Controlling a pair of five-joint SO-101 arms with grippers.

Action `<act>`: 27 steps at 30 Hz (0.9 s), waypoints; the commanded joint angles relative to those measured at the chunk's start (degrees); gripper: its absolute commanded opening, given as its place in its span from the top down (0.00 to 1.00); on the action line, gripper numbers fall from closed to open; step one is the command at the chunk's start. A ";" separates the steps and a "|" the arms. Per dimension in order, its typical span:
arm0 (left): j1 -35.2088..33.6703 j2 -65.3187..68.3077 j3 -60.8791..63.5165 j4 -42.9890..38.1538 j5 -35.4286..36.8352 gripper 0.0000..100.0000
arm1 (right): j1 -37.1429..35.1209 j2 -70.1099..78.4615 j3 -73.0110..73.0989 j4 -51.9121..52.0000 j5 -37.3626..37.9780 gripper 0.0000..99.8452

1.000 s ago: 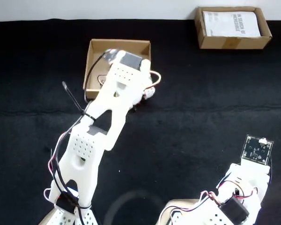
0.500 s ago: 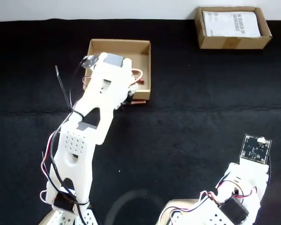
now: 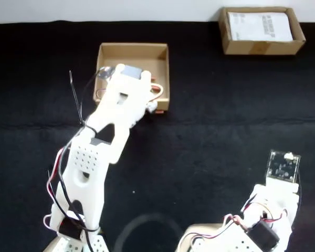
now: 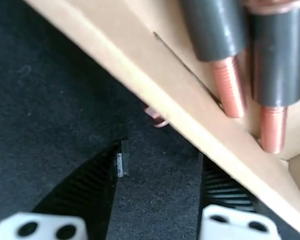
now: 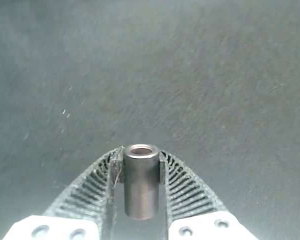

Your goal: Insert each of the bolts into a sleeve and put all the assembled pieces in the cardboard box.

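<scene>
Over the black mat, just outside the front wall of the cardboard box [image 4: 155, 75], my left gripper [image 4: 160, 155] stands open with nothing between its fingers. Two assembled pieces, dark sleeves [image 4: 217, 27] with copper bolts [image 4: 230, 87] poking out, lie side by side inside that box. A small copper tip [image 4: 157, 119] peeks out at the foot of the wall. From above, the left arm [image 3: 123, 100] stretches over the box [image 3: 134, 52]. My right gripper [image 5: 140, 157] is shut on an upright grey sleeve [image 5: 140, 185] above the mat; its arm [image 3: 281, 168] sits at the near right.
A second cardboard box [image 3: 260, 31] holding a printed sheet stands at the far right edge of the black mat [image 3: 215, 126]. The mat between the two arms is open room.
The left arm's wrist swung left across the box's front, then settled at the front wall. The right arm shifted slightly left.
</scene>
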 commanded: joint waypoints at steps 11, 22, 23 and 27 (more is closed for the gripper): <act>-0.48 1.36 -19.91 3.25 0.00 0.75 | -0.48 -0.66 -3.12 0.31 1.23 0.99; -1.71 2.33 -19.82 3.16 0.00 0.75 | -0.48 -0.66 -3.30 0.31 1.23 0.99; -1.89 3.56 -20.18 3.16 0.00 0.75 | -0.48 -0.66 -3.38 0.40 1.23 0.99; -3.30 8.92 -20.09 0.18 0.09 0.75 | -0.48 -0.66 -3.47 0.66 1.32 0.99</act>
